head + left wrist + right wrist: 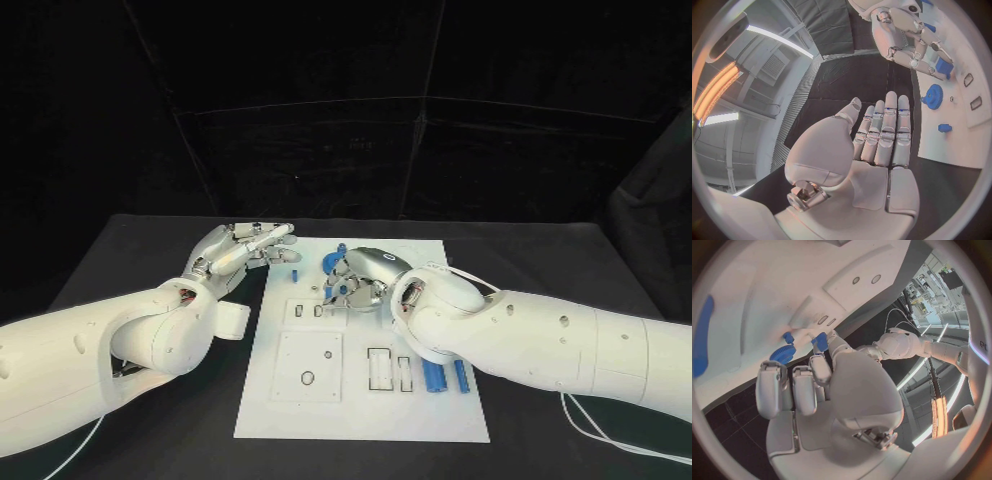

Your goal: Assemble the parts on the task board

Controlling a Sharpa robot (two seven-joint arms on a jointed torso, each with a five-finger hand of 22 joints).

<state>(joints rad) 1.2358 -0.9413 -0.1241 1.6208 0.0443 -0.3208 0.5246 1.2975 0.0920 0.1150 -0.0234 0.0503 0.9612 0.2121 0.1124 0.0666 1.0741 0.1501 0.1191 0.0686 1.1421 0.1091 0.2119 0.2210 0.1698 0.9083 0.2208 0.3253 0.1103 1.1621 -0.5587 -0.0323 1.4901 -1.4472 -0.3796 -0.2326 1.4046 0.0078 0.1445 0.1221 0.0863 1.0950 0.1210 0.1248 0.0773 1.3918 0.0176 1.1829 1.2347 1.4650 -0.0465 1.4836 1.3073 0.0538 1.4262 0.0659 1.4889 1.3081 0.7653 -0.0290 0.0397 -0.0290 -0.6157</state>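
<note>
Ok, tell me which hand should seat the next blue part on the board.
Right. The right hand is over the task board, pinching a small blue part; the left hand is open beside the board's edge.

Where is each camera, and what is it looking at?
Head view: sits on the robot's head, looks down at the white board on the black table; both white arms show.
Left wrist view: sits behind the left hand, which is open and flat beside the board.
Right wrist view: sits behind the right hand, which pinches a small blue part.
Shared: both wrist views show the blue gear on the board.
</note>
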